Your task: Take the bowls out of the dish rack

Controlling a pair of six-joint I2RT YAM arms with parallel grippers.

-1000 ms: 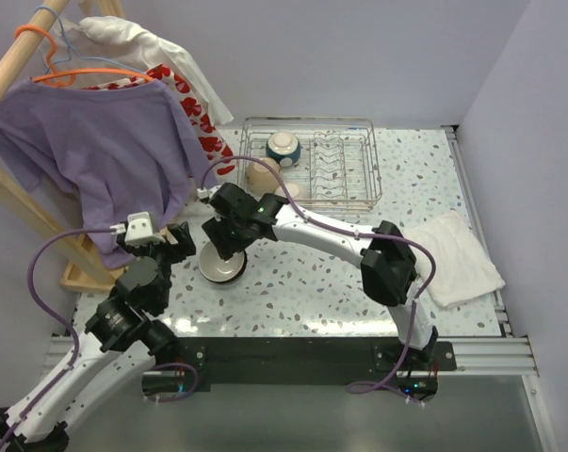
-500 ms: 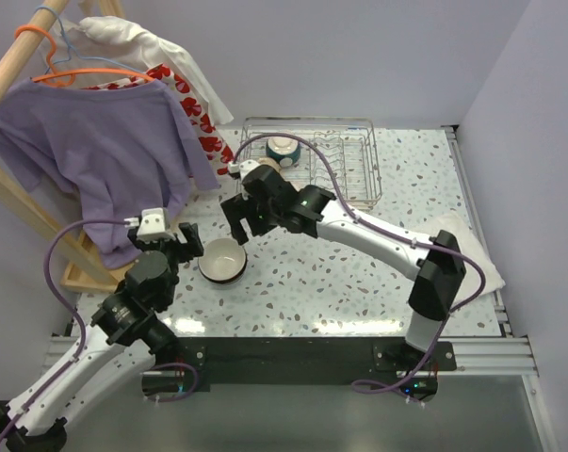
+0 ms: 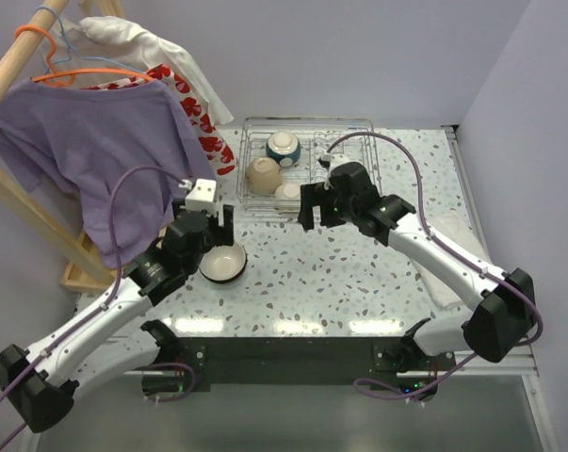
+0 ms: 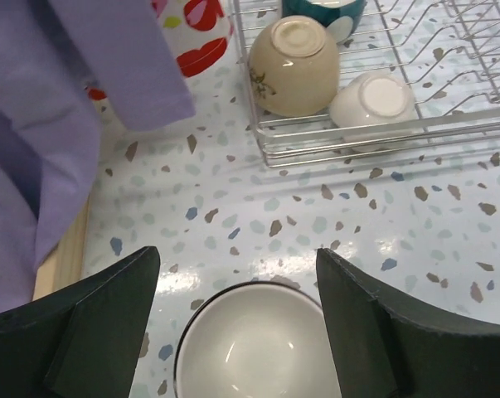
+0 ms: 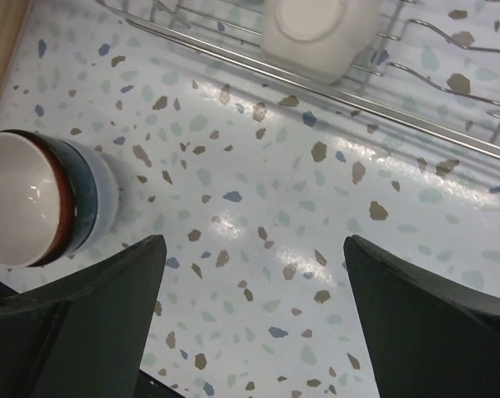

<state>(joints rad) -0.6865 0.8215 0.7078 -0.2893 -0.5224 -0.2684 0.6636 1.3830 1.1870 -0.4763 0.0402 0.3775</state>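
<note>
both grippers released, empty. left gripper [image 3: 211, 229] hangs over the bowl stack [image 3: 222, 265] on the worktop [image 3: 359, 273], 7 o'clock from the dish rack [image 3: 359, 122]. stack is cropped in both wrist views; right wrist shows three nested. rack still holds the tan bowl [image 4: 295, 66] and white bowl [image 4: 374, 98], both inverted, plus the teal-and-white bowl [image 3: 284, 147]. right gripper [image 3: 315, 215] is at the rack's 6 o'clock rim.

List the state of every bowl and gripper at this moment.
Left gripper: open, empty, over the stacked bowls.
Right gripper: open, empty.
Stacked bowls: upright, nested, on the table.
Tan bowl: upside down in the dish rack.
White bowl: tipped, base showing, in the rack.
Teal-and-white bowl: in the rack, orientation unclear.
</note>
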